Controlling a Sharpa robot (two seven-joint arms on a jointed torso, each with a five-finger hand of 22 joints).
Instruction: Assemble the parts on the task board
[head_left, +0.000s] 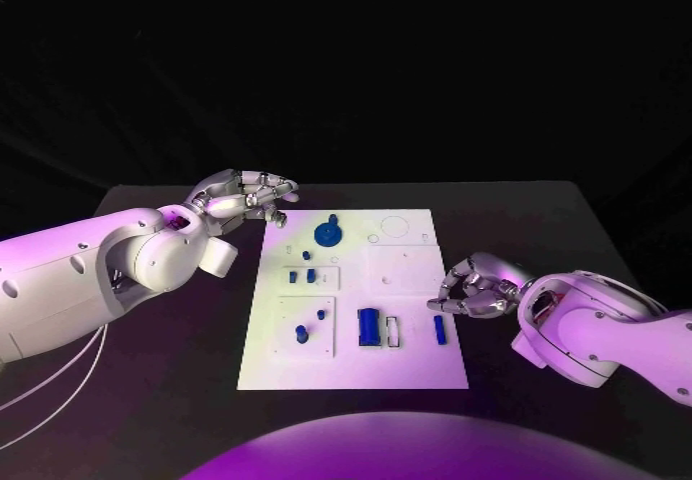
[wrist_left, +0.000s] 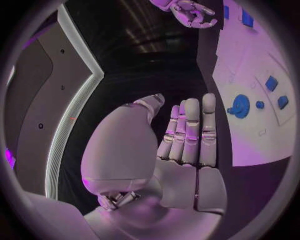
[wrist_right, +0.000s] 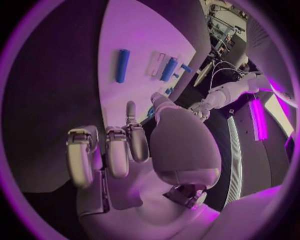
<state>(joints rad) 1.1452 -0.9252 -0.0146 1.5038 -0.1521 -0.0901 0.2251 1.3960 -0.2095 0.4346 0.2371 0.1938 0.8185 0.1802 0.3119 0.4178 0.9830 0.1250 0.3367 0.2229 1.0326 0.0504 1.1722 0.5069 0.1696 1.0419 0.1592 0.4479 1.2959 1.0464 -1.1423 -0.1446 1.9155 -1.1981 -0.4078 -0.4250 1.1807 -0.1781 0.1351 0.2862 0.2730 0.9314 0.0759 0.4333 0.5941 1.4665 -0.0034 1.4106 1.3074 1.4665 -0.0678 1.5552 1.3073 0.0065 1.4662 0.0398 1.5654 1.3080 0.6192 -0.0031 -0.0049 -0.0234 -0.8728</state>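
Fingers of my left hand (head_left: 248, 193) and right hand (head_left: 473, 286) hold nothing | task board (head_left: 418, 370) mid-counter, blue gear (head_left: 330, 235) near left hand | approach blue bar from above, pinch sides evenly.

A black surface (head_left: 159, 400) spreads out beneath and around both hands, reaching well past each of them. Beyond its far edge hangs a dark, creased backdrop (head_left: 433, 90).

A robotics lab: black-draped backdrop, a matte black table (head_left: 548, 215), cabled equipment racks (wrist_right: 226, 25) beyond the right hand (wrist_right: 134, 145).
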